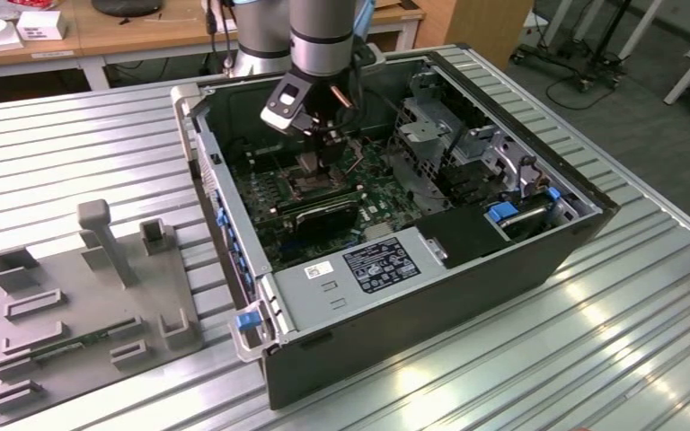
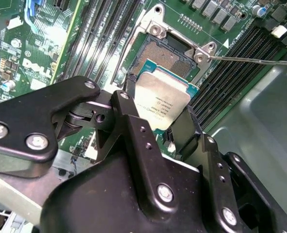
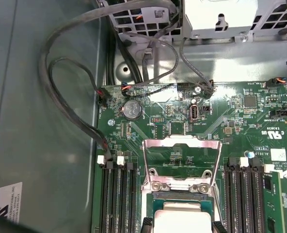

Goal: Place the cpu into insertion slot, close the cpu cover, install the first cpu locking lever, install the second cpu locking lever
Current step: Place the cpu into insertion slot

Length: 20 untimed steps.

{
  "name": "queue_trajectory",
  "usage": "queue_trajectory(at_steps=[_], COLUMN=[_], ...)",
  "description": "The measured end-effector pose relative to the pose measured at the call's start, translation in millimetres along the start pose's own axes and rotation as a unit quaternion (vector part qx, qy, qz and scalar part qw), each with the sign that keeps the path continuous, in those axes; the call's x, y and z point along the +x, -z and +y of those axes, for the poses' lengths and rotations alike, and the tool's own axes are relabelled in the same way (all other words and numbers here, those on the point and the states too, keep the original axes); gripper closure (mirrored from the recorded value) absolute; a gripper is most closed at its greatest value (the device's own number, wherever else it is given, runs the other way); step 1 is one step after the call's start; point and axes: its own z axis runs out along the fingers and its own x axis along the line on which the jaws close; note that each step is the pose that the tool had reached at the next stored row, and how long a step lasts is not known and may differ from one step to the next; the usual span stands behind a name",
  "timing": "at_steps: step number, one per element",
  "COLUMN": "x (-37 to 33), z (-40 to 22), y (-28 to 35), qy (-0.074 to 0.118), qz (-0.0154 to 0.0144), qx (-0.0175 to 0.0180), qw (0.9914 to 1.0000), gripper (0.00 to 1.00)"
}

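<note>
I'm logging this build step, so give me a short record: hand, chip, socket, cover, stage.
hand: shut on the chip, inside the open computer case
chip: silvery, held just over the socket, not seated
socket: uncovered, dark pin field partly showing
cover: swung open, off the socket
stage: chip not yet placed; cover not closed

Open computer case [image 1: 441, 305] lying on slatted metal table [image 1: 585, 350], grey fixture plate [image 1: 75, 314] sitting beside it at the exterior view's left; coin battery [image 3: 132, 109] sitting on green board [image 3: 231, 111].
</note>
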Motion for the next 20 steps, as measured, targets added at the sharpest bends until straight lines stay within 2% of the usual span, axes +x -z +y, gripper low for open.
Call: queue_trajectory(at_steps=[9, 20], x=[-0.3, -0.4], z=[-0.6, -0.7], y=[-9.7, -11.6], qy=[0.000, 0.000], qz=[0.0000, -0.0001], qx=[0.0000, 0.0001], qw=[1.00000, 1.00000], gripper=[0.46, 0.46])
